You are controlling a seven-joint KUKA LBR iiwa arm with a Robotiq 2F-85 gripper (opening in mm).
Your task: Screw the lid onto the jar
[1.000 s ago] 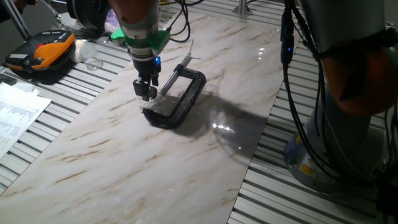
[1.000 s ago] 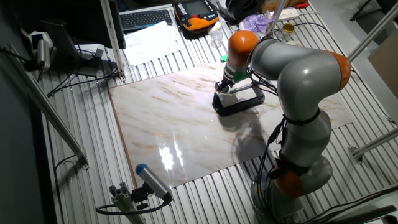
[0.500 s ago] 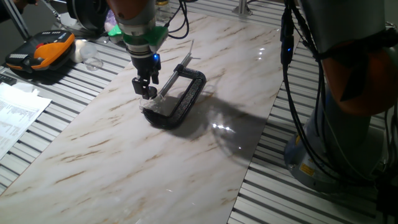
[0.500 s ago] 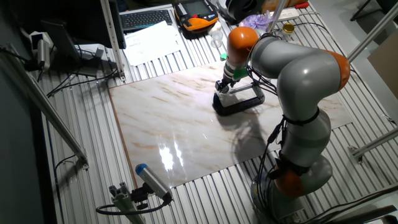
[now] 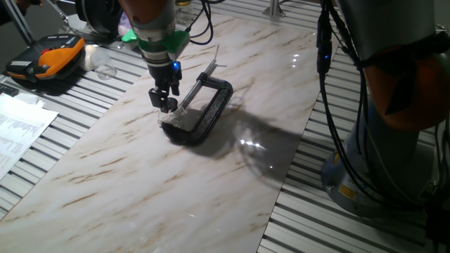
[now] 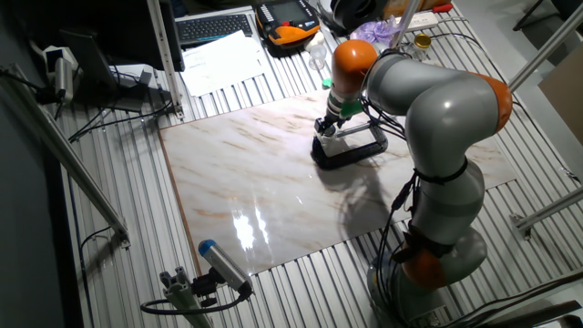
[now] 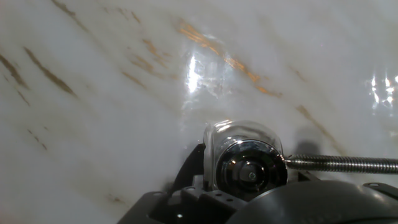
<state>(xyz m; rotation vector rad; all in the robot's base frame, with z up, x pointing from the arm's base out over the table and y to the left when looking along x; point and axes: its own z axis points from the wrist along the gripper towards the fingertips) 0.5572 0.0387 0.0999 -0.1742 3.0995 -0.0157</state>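
The clear jar (image 7: 242,134) stands held in the mouth of a black C-clamp (image 5: 205,112), whose steel screw rod (image 7: 342,163) presses on it from the right. The silvery lid (image 7: 252,171) sits on top of the jar, with a shiny rim and a darker centre. My gripper (image 5: 166,105) hangs straight above the jar (image 5: 171,121), fingers open, tips at about lid height. In the other fixed view the gripper (image 6: 325,128) is at the left end of the clamp (image 6: 351,148). The fingers do not hold the lid.
The clamp lies on a marble-patterned board (image 5: 140,183) over a slatted metal table. An orange and black device (image 5: 46,60) and papers (image 5: 17,130) lie at the left. The robot's base (image 5: 394,105) and cables stand at the right.
My gripper has stayed in place over the jar. The jar, the lid and the clamp have not moved.
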